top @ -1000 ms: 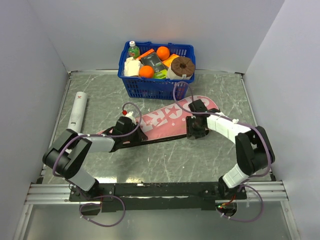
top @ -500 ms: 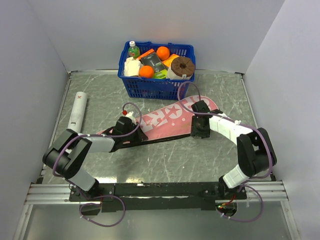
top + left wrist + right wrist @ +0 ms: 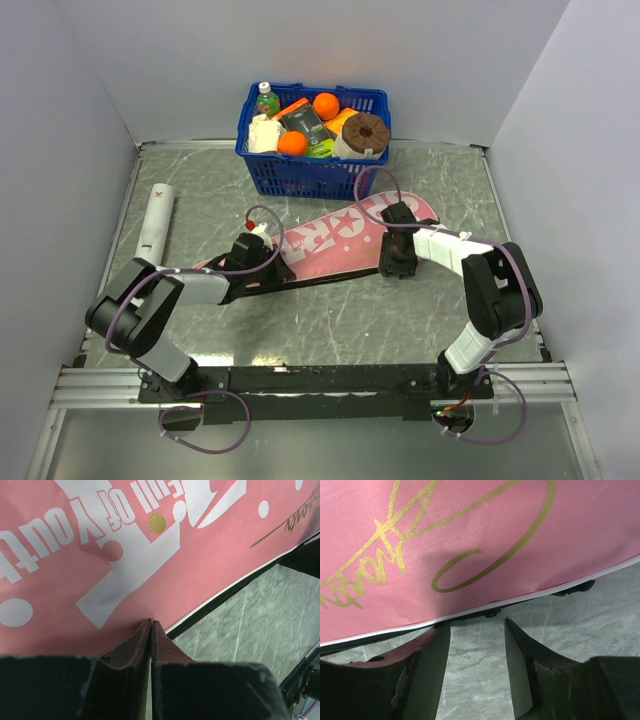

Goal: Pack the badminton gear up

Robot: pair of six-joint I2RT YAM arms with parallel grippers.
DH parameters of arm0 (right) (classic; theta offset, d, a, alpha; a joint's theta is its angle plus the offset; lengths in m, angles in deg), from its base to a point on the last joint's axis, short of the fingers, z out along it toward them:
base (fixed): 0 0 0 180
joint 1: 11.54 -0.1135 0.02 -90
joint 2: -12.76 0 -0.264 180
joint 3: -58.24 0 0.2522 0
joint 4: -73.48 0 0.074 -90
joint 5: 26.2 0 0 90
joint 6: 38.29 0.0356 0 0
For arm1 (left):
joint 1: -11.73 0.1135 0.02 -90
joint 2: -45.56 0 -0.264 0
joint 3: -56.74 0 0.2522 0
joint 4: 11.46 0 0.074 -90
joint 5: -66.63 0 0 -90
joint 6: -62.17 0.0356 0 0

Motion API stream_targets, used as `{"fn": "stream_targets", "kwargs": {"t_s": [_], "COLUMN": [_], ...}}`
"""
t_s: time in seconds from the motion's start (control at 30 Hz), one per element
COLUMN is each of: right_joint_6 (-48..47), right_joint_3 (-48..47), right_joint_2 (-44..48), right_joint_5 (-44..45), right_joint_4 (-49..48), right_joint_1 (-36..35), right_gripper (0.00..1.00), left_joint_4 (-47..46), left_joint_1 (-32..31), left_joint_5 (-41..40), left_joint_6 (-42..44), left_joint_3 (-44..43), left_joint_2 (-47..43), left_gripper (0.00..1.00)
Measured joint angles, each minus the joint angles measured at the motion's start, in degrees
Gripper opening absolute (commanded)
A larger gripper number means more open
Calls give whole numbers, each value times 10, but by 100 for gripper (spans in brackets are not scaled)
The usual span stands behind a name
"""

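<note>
The table (image 3: 330,320) carries the pink cover (image 3: 340,238) at its middle — basket (image 3: 312,175) just behind the cover, tube (image 3: 153,220) well left of it; left jaws together, tips touching its narrow end — right jaws apart at its black edge.

The cover (image 3: 470,530) is pink cloth. Up close you can see its fine weave, and it looks matt. The gold and white print on it is flat and smooth. Its edge is black with a thin white strip. The counter (image 3: 330,320) looks like grey stone with pale veins, smooth and a little shiny. The basket (image 3: 300,178) is blue plastic with lots of small holes. The tube (image 3: 154,222) is white, smooth and matt. The jaws are dark, scuffed and rough, with worn reddish-brown insides.
</note>
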Motion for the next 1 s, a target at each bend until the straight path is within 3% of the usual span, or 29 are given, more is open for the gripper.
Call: {"fn": "stream_targets", "kwargs": {"t_s": [0.3,0.43,0.67,0.8,1.0], "right_joint_6": [15,12,-5,-14,-28], "right_joint_3": [0,-1,-11,-19,-19], "right_joint_2": [0,-2,-11,-17,-18], "right_joint_5": [-4,-6,-3,-1,-3], "right_joint_4": [2,4,15,20,19], "right_joint_1": [14,22,29,29,29], "right_gripper": [44,28,16,0,0], "left_joint_4": [-1,-4,-5,-5,-5], "left_joint_1": [0,0,0,0,0], "left_joint_5": [0,0,1,1,0], "left_joint_6": [1,1,1,1,2], "left_joint_3": [0,0,0,0,0], "left_joint_2": [2,5,6,7,7], "left_gripper": [9,8,8,8,8]}}
